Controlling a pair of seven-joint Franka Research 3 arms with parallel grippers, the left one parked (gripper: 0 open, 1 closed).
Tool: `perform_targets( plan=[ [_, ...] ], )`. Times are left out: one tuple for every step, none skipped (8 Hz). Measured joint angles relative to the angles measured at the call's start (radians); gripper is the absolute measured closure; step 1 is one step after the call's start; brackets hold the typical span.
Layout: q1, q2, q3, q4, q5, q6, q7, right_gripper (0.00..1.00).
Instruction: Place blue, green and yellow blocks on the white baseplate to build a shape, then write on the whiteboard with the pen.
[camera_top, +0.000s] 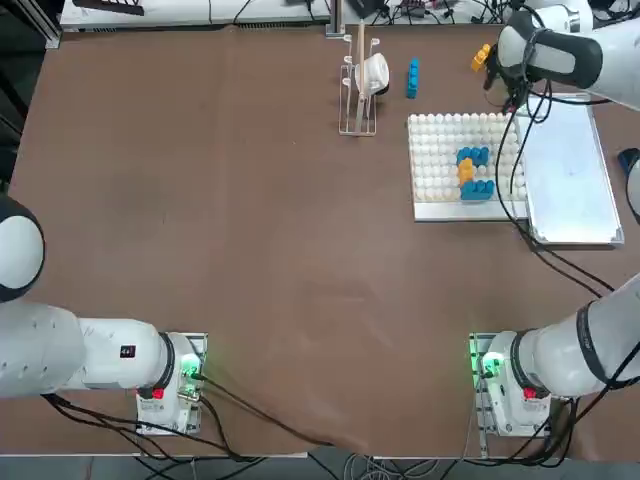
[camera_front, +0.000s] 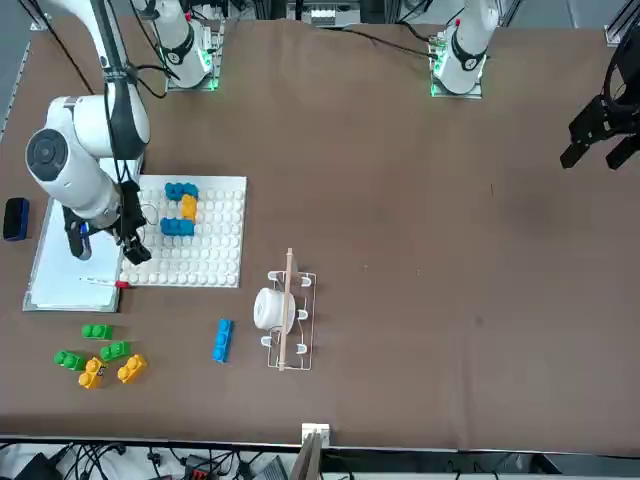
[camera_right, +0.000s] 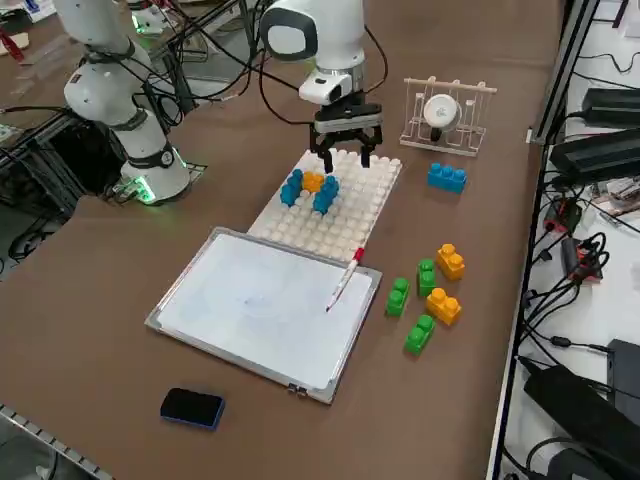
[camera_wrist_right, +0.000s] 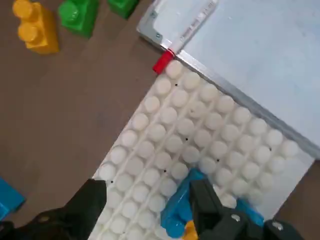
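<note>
The white baseplate (camera_right: 350, 215) carries a small stack of blue and yellow-orange blocks (camera_right: 310, 190) (camera_top: 472, 172). My right gripper (camera_right: 347, 157) hangs open and empty high above the plate's far side, beside those blocks. In the wrist view its fingers (camera_wrist_right: 85, 205) straddle bare studs, with a blue block (camera_wrist_right: 175, 212) by one finger. The whiteboard (camera_right: 260, 305) lies against the plate. On its far corner rests the pen (camera_right: 343, 278) (camera_wrist_right: 186, 34), red end toward the plate. Loose green blocks (camera_right: 399, 296) and yellow blocks (camera_right: 443, 305) lie on the table beyond the board.
A lone blue block (camera_right: 446, 177) lies near a wire rack (camera_right: 445, 112) holding a white round object. A dark blue eraser (camera_right: 192, 407) sits off the whiteboard's near end. The table edge (camera_right: 520, 250) runs close behind the loose blocks.
</note>
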Motion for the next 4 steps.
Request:
perform_targets(
  plan=[
    [-0.009,0.023,0.000,0.038,0.001,0.000,-0.127,0.00],
    [-0.013,0.058,0.000,0.089,0.007,0.000,-0.218,0.00],
    [-0.014,0.108,0.000,0.148,0.028,0.000,-0.293,0.00],
    [-0.014,0.165,0.001,0.215,0.059,0.000,-0.367,0.00]
  ],
)
